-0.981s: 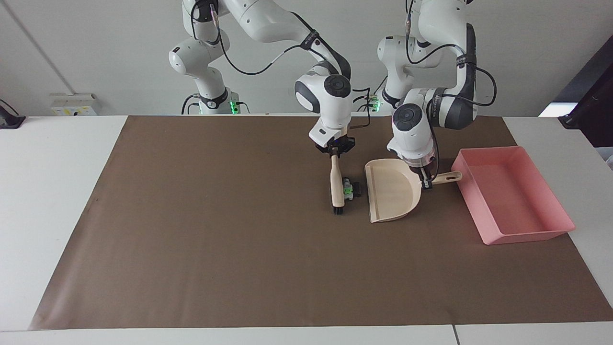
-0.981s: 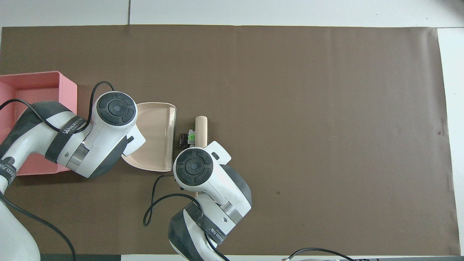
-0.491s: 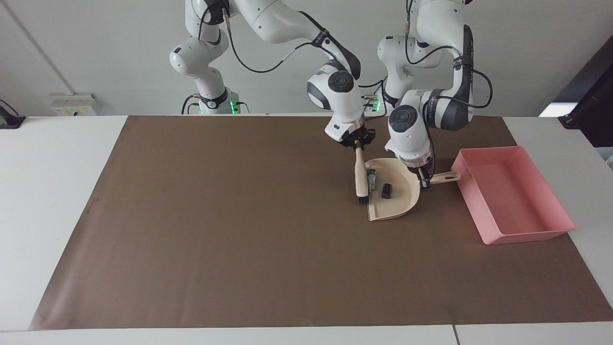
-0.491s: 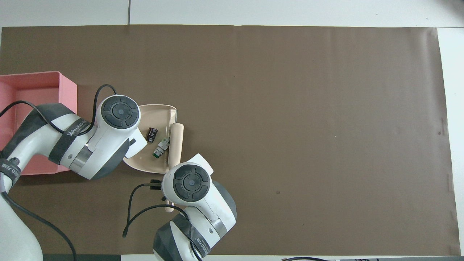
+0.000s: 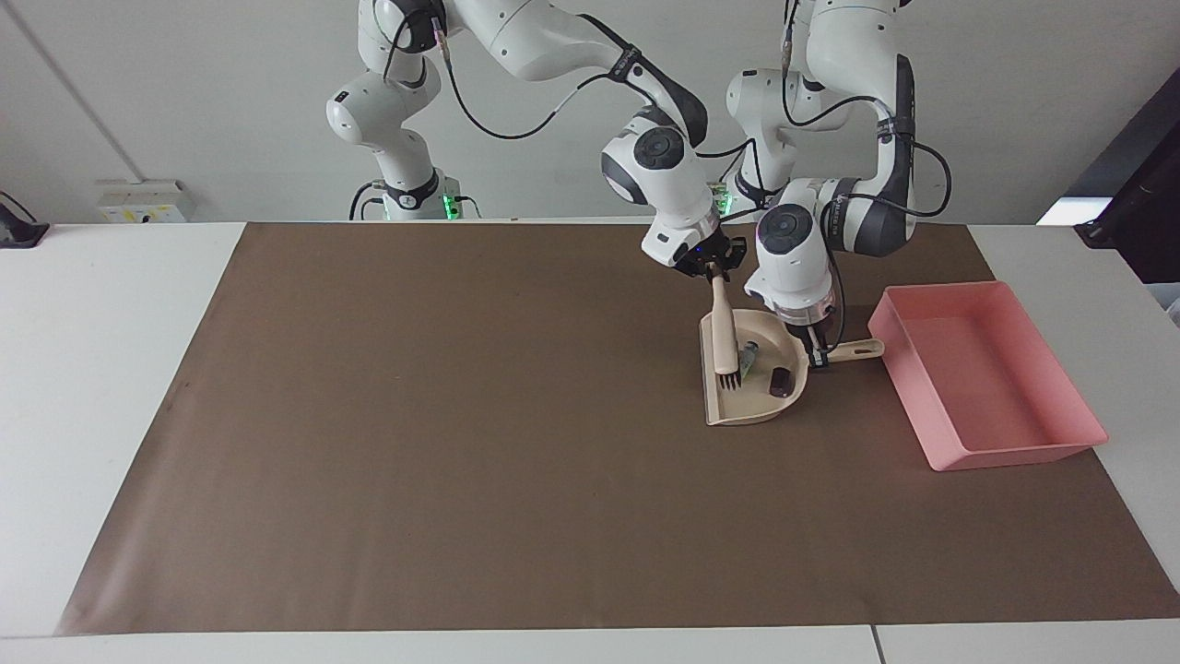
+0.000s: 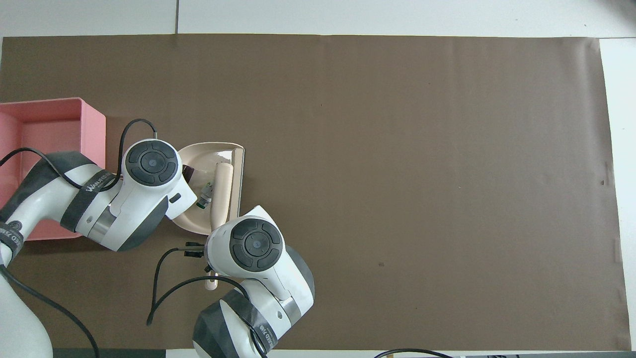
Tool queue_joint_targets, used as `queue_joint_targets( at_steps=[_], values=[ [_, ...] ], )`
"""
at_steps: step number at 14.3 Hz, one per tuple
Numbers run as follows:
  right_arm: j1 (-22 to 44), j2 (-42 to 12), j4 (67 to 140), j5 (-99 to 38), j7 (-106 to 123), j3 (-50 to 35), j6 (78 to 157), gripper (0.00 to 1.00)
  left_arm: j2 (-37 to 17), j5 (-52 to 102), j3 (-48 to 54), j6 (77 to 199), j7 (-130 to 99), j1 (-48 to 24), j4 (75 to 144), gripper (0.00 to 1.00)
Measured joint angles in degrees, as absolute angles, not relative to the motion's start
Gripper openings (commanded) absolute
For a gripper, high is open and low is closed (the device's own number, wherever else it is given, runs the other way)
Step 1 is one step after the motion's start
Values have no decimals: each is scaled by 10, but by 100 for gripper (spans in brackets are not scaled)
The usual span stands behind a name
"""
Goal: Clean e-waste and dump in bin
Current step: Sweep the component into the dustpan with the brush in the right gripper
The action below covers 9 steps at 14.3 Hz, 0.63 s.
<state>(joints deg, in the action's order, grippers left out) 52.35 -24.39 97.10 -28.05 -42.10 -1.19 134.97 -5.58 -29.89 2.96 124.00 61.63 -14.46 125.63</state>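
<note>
The bin (image 5: 986, 383) sits near the desk's edge at the left arm's end, and beside it the dustpan (image 5: 751, 406), left gripper (image 5: 817, 355) jaws pinching its handle, now holds both scraps, swept in during the last second. The brush (image 5: 725, 346), pinched by the right gripper (image 5: 712, 274), has followed over the pan's floor beside the green scrap (image 5: 749, 355) and black block (image 5: 780, 380). I judge sweeping done; the short lift to the bin looks unobstructed.

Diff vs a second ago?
The right tool swept its brush toward the left arm's end, pushing both e-waste scraps off the mat into the dustpan. The left tool stays shut on the dustpan handle; the pink bin hasn't moved.
</note>
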Motion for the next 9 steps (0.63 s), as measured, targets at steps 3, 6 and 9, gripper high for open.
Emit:
queue_joint_targets(
  at_steps=[3, 6, 9],
  values=[
    [508, -196, 960, -251, -453, -2, 1254, 0, -50, -281, 29, 1256, 617, -137, 1263, 0],
    [472, -112, 972, -148, -517, 1, 1146, 0, -46, -237, 29, 1267, 626, -136, 1262, 0],
    [398, -48, 992, -127, -480, 2, 1062, 0, -21, -176, 28, 1256, 682, -125, 1250, 0]
  ],
)
